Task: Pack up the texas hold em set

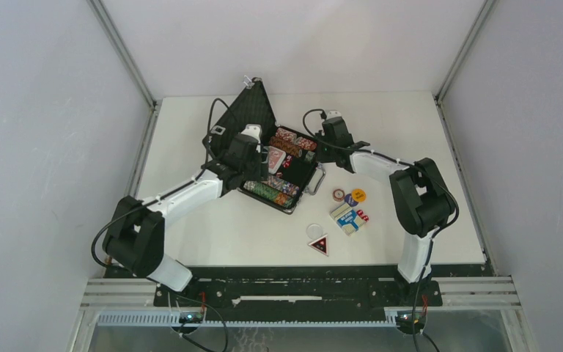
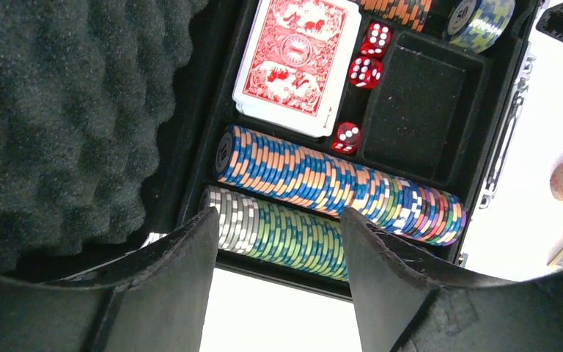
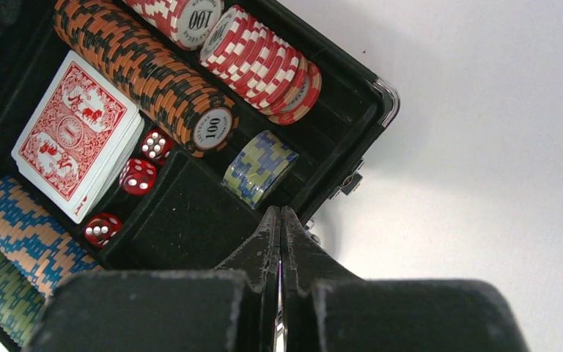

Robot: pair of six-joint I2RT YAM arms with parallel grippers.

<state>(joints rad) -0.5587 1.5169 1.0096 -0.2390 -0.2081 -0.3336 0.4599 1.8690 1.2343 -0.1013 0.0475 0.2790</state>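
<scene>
From the top, you see the open black case (image 1: 302, 174) on the table (image 1: 212, 227), under both arms. Some loose chips (image 1: 348, 196) lie beside it. In the left wrist view, your left hand (image 2: 278, 227) is spread wide and empty, above the chip rows (image 2: 337, 180). In the right wrist view, your right hand (image 3: 280, 220) is squeezed together on nothing, at the case's edge.

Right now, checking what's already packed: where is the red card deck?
Left wrist view: the red card deck lies inside the case, left of three red dice and just above the blue-and-orange chip row.
</scene>
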